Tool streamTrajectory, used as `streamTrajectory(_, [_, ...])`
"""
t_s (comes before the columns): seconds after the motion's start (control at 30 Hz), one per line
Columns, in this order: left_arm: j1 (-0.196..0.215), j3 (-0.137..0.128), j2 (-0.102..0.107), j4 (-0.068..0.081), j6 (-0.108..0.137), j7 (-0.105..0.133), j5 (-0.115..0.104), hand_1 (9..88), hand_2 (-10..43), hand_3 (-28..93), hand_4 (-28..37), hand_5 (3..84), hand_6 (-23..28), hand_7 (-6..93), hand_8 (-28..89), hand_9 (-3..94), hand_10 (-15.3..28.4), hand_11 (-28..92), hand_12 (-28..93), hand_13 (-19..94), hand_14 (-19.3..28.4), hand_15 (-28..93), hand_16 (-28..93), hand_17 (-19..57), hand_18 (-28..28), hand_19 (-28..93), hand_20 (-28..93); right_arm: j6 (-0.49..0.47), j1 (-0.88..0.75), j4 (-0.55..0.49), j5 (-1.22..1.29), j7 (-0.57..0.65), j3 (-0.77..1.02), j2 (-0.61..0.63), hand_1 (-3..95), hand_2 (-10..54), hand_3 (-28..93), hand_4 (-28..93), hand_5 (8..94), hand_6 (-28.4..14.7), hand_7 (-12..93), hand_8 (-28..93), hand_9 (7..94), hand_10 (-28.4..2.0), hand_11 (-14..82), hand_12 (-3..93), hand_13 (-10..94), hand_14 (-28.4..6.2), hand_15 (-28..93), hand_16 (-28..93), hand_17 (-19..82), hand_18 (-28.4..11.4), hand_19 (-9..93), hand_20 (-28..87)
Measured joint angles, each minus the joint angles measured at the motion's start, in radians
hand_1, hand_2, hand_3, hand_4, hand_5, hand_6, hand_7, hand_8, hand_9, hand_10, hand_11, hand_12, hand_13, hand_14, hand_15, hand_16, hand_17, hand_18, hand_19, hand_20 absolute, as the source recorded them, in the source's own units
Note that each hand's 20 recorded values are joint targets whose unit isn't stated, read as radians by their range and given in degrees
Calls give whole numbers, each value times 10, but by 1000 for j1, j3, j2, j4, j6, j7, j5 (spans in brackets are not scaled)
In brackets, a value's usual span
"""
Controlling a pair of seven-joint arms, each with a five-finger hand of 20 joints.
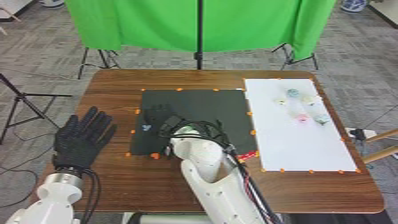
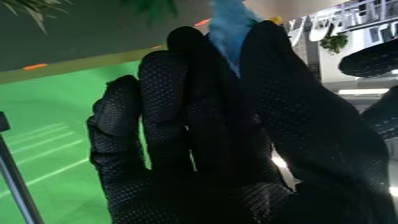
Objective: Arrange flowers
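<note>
The right hand point(image 1: 162, 116) is pinching a blue flower point(image 2: 231, 31), hiding its lower end; the right arm point(image 1: 206, 159) is covering some mat point(image 1: 224, 104). Faint flowers point(image 1: 302, 118) are lying on the board point(image 1: 289, 147), and the left hand point(image 1: 78, 142) is resting straight-fingered.

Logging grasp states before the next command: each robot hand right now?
Left robot hand: open, fingers straight.
Right robot hand: closed on what looks like a blue flower.
</note>
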Motion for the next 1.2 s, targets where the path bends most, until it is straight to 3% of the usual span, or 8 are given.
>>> streamTrajectory(0.17, [0, -2, 0, 0, 0, -1, 0, 325, 140, 729, -266, 453, 86, 145, -86, 388, 141, 195, 133, 296, 145, 390, -52, -37, 133, 311, 157, 15, 2, 9, 0, -3, 5, -2, 587, -95, 715, -283, 651, -46, 204, -58, 716, -153, 163, 346, 550, -153, 621, 409, 259, -264, 794, 499])
streamTrajectory(0.43, [1, -5, -2, 0, 0, -4, 0, 325, 140, 728, -266, 452, 86, 144, -86, 387, 142, 194, 134, 296, 145, 389, -52, -37, 132, 311, 157, 17, 7, -35, 0, 137, -62, 28, 567, -95, 737, -283, 626, -51, 195, -121, 684, -168, 208, 291, 553, -161, 625, 400, 264, -270, 804, 487])
streamTrajectory(0.8, [16, -23, -24, -1, -1, -8, 0, 325, 140, 727, -265, 453, 87, 144, -86, 389, 142, 194, 134, 296, 144, 386, -51, -36, 132, 309, 157, 5, 7, -223, 14, 270, -69, 110, 516, -95, 770, -282, 606, -59, 179, -117, 638, -194, 244, 207, 530, -188, 632, 320, 264, -269, 792, 454])
streamTrajectory(1.03, [23, -27, -45, -3, -2, -11, 1, 325, 140, 727, -266, 454, 86, 144, -86, 389, 142, 193, 134, 296, 144, 386, -50, -36, 133, 310, 158, 12, 26, -318, 225, 430, 52, 198, 514, -95, 773, -281, 590, -72, 162, -111, 599, -209, 210, 188, 506, -194, 625, 235, 296, -271, 846, 434])
streamTrajectory(1.2, [38, -38, -46, -18, -2, -8, 1, 323, 138, 729, -264, 454, 86, 143, -86, 388, 141, 191, 134, 296, 144, 386, -50, -37, 133, 310, 158, -35, 16, -353, 225, 574, 203, 322, 511, -95, 783, -282, 561, -79, 157, -109, 547, -219, 176, 173, 465, -201, 571, 201, 293, -272, 846, 420])
